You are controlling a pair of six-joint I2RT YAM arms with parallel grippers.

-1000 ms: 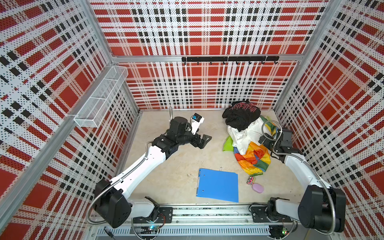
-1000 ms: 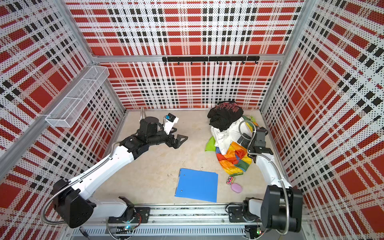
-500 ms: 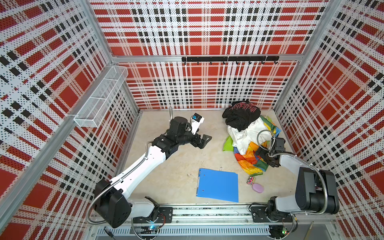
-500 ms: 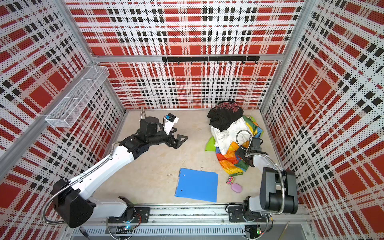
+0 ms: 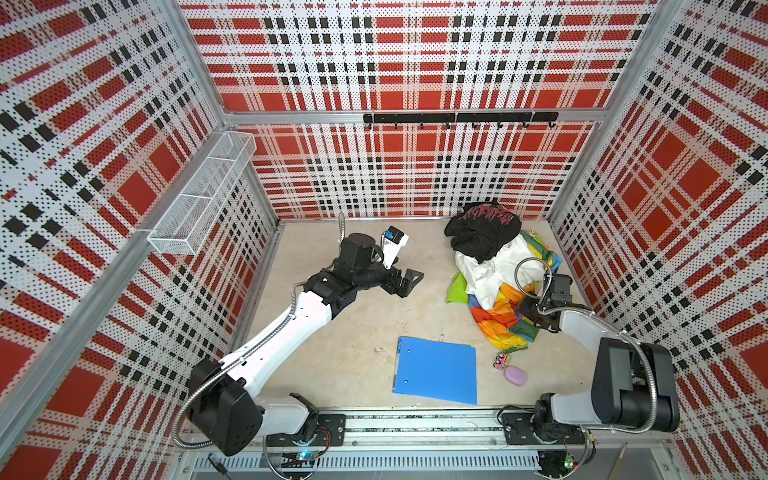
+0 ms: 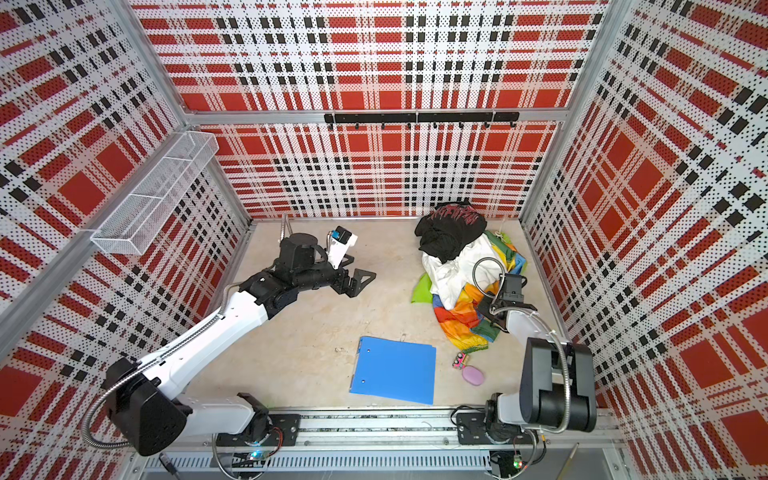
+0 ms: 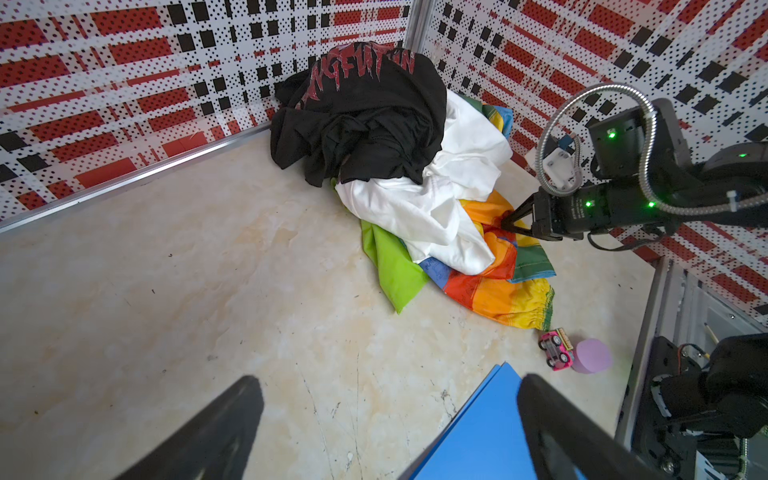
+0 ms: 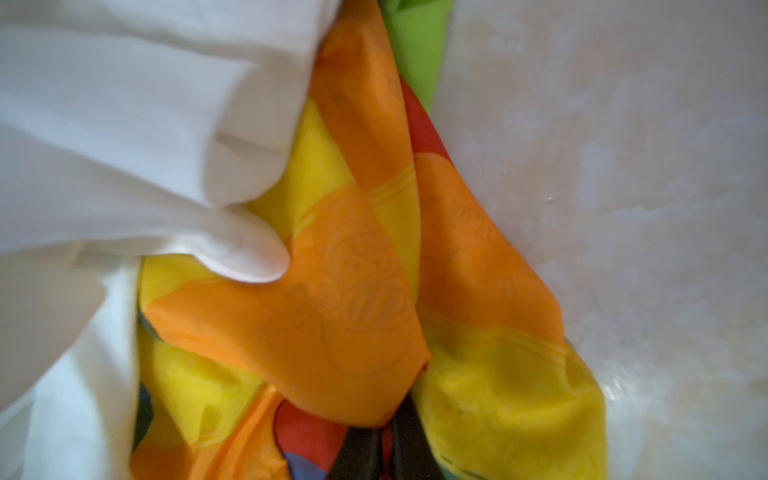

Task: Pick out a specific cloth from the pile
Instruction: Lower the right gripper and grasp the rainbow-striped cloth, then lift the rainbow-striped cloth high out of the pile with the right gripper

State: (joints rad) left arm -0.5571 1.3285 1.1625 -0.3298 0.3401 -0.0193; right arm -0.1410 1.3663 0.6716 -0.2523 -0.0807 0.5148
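Top views: my right claw [image 5: 525, 310] is pinched shut on the cloth [image 5: 500, 322] at the pile's [image 6: 451, 266] near right flank. My left claw [image 5: 409, 279] hangs wide and empty, well apart across the surface [image 5: 332, 332].
Left wrist view: the right claw's [image 7: 505, 222] tips meet on an orange fold. The cloth [image 7: 498, 293] runs from there toward the near edge, its far part buried under the white garment [image 7: 440, 208].
Right wrist view: the cloth [image 8: 353, 299] bunches over my closed fingers [image 8: 409, 436], the white garment [image 8: 124, 124] lying on it beyond.
Pull line: I judge it runs away from the pile, along the cloth's free length; the right arm is the nearer.
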